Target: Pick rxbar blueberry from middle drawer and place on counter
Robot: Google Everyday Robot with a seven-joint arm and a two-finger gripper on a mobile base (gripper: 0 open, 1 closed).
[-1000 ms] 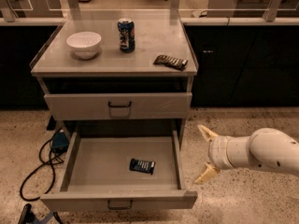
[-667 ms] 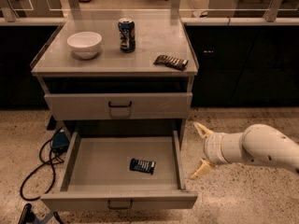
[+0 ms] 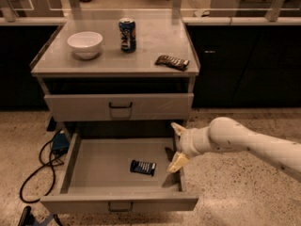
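The rxbar blueberry (image 3: 143, 167), a dark blue bar with a white label patch, lies flat on the floor of the open middle drawer (image 3: 99, 166), right of centre. My gripper (image 3: 177, 145) is open, its pale fingers spread apart, and hovers over the drawer's right wall, a little to the right of and above the bar. It touches nothing. The counter (image 3: 146, 51) is the pale grey cabinet top behind and above.
On the counter stand a white bowl (image 3: 85, 44), a blue soda can (image 3: 127, 34) and a dark brown ridged packet (image 3: 172, 62). A shut drawer front (image 3: 118, 106) sits above the open one. Black cables and a blue box (image 3: 59, 142) lie on the floor at left.
My arm has moved left, from beside the cabinet to over the open drawer's right wall. The bar and the counter items have not moved.
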